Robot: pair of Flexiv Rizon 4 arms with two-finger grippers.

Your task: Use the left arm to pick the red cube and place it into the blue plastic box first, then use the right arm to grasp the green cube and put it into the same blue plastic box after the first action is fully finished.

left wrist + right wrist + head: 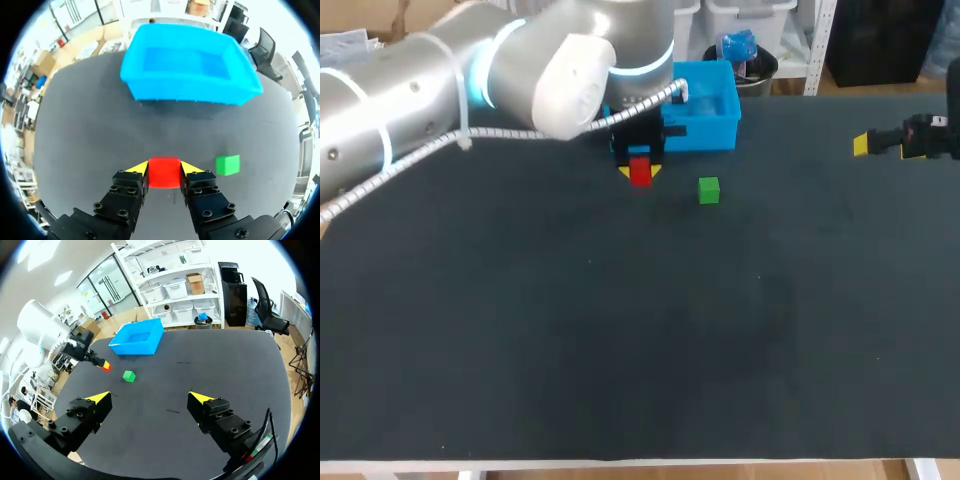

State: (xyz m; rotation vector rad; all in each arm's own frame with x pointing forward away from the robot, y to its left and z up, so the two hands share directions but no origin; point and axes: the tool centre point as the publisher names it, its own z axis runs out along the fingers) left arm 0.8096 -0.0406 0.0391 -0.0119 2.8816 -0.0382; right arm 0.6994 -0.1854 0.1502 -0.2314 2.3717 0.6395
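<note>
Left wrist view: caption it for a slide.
Left gripper shut on red cube; blue plastic box ahead, green cube beside the gripper.

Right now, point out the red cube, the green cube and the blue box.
red cube [164, 172], left wrist view, middle of its visible face.
green cube [227, 164], left wrist view, middle of its visible face.
blue box [190, 92], left wrist view, near wall.

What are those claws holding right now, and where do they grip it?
The left gripper pinches the red cube by two opposite sides, one yellow tip on each. The right gripper is open, holding nothing.
</note>
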